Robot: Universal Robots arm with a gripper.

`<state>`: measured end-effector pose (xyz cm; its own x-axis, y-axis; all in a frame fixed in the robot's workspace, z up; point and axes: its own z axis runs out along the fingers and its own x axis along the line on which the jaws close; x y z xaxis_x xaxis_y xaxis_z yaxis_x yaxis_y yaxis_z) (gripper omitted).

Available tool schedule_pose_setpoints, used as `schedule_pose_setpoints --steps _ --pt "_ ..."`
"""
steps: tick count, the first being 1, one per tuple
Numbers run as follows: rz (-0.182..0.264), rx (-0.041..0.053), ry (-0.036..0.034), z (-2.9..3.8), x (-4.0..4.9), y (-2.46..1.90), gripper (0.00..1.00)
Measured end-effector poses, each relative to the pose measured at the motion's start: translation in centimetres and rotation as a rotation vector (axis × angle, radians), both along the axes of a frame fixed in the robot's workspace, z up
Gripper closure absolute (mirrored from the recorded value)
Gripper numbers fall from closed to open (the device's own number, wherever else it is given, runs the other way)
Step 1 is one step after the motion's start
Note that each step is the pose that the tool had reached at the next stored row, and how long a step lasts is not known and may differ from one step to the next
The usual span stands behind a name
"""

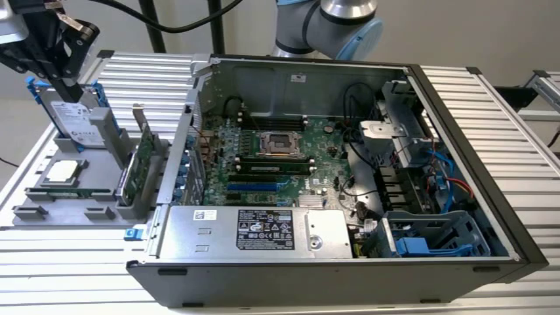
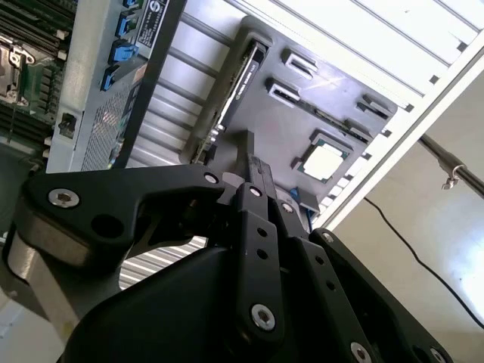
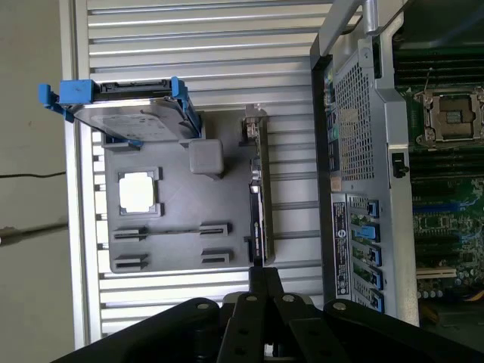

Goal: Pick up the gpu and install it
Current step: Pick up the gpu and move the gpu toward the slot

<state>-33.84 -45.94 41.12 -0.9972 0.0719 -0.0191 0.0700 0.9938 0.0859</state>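
Note:
The gpu (image 1: pixel 140 165) stands on edge in a slot of the grey parts holder (image 1: pixel 52 213), to the exterior view's left of the open computer case (image 1: pixel 463 164). It is seen edge-on in both wrist views (image 3: pixel 257 204) (image 2: pixel 238 83), its silver bracket (image 3: pixel 253 125) at the far end. My black gripper (image 1: pixel 72 92) hangs high above the holder, over its middle, well clear of the card. In both wrist views its fingertips (image 3: pixel 258 274) (image 2: pixel 253 170) lie together, shut on nothing, in line with the card's top edge.
A silver hard drive with blue rails (image 1: pixel 75 121), a processor chip (image 1: pixel 61 172) and a memory stick (image 1: pixel 70 194) also sit in the holder. Inside the case the motherboard (image 1: pixel 262 164) shows blue card slots (image 1: pixel 249 187); a power supply (image 1: pixel 254 230) fills the near side.

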Motion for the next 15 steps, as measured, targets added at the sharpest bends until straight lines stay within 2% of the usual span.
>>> schedule_pose_setpoints --steps 15 --pt "0.000 0.0005 0.0000 -0.01 0.00 -0.01 0.00"
